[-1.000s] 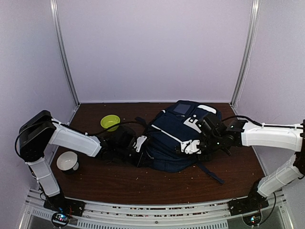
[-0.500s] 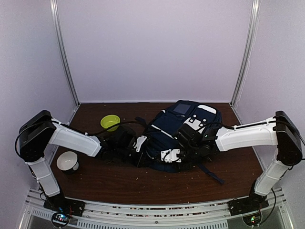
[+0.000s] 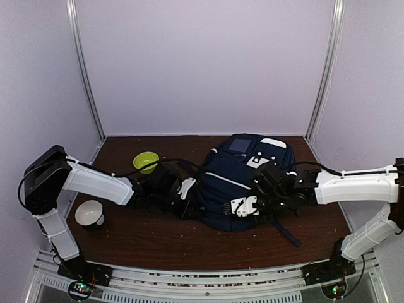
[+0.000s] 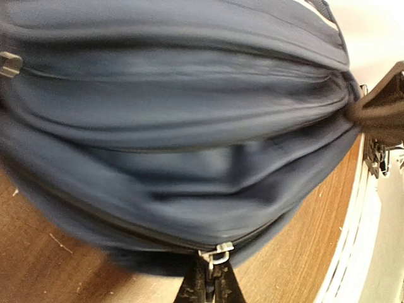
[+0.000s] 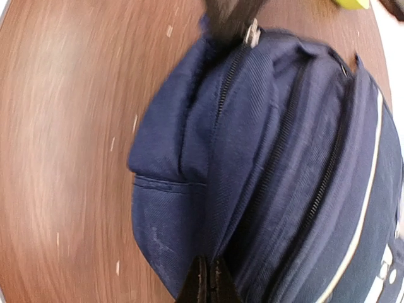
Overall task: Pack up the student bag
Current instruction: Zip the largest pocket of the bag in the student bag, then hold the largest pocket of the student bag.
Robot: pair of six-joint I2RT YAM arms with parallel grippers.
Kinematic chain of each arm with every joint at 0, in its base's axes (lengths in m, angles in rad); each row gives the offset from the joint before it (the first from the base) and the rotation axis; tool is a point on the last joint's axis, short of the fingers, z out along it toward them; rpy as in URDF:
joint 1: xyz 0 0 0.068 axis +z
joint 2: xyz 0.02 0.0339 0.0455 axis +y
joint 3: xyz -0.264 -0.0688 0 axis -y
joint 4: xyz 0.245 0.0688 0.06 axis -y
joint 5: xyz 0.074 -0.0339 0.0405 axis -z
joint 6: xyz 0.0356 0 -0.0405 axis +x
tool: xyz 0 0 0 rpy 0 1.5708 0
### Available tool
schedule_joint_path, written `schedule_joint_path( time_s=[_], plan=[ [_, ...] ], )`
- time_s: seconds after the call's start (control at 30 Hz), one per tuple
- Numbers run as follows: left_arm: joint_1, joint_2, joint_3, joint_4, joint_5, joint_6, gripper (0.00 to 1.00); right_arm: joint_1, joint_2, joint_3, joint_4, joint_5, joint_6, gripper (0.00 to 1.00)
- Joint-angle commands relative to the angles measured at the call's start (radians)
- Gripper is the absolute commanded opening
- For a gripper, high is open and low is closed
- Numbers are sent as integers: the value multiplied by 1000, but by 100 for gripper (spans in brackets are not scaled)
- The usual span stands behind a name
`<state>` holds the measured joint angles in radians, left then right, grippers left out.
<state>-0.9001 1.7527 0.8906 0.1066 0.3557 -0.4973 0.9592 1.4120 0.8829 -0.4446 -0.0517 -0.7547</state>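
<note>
Navy cloth, soft and slack: the student bag (image 3: 237, 180) lies centre-right on the brown surface (image 3: 158, 243). It is likely floppy and best gripped at its zips. The left gripper (image 4: 208, 285) has its jaws clenched on a zip pull (image 4: 215, 251). The right gripper (image 5: 207, 281) has its jaws pressed together at a zip seam. A green bowl (image 3: 146, 161) and a white cup (image 3: 89, 213) sit left, well apart, blocking nothing.

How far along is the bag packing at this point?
Done: nothing visibly packed; green bowl and white cup sit outside the student bag. In hand: left gripper pinches its zipper pull, right gripper pinches fabric along that zipper. Remaining: unzip, load, close.
</note>
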Motion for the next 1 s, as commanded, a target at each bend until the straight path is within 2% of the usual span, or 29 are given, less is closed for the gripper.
schedule_joint_path(
  time_s=[0.0,0.27,0.37,0.43,0.5,0.6,0.8,0.97],
  plan=[
    [40,-24,2,-87,-38,34,0,-85,-104,-94,-193,65,-91,0],
    [62,-19,17,-113,-34,56,0,-362,-176,-149,-191,87,-223,0],
    [61,-19,18,-105,-14,55,0,-400,-179,-116,-211,52,-234,0],
    [61,-17,14,-90,0,50,0,-393,-187,-86,-249,-36,-230,3],
    [61,-18,10,-72,18,44,0,-367,-185,-43,-281,-143,-198,13],
    [61,-15,5,-51,28,31,0,-287,-154,27,-298,-250,-124,22],
    [61,-13,-4,-24,40,9,0,-130,-8,125,-172,-313,44,30],
    [60,-23,-3,-32,41,9,0,-94,174,243,-136,-303,109,34]
  ],
)
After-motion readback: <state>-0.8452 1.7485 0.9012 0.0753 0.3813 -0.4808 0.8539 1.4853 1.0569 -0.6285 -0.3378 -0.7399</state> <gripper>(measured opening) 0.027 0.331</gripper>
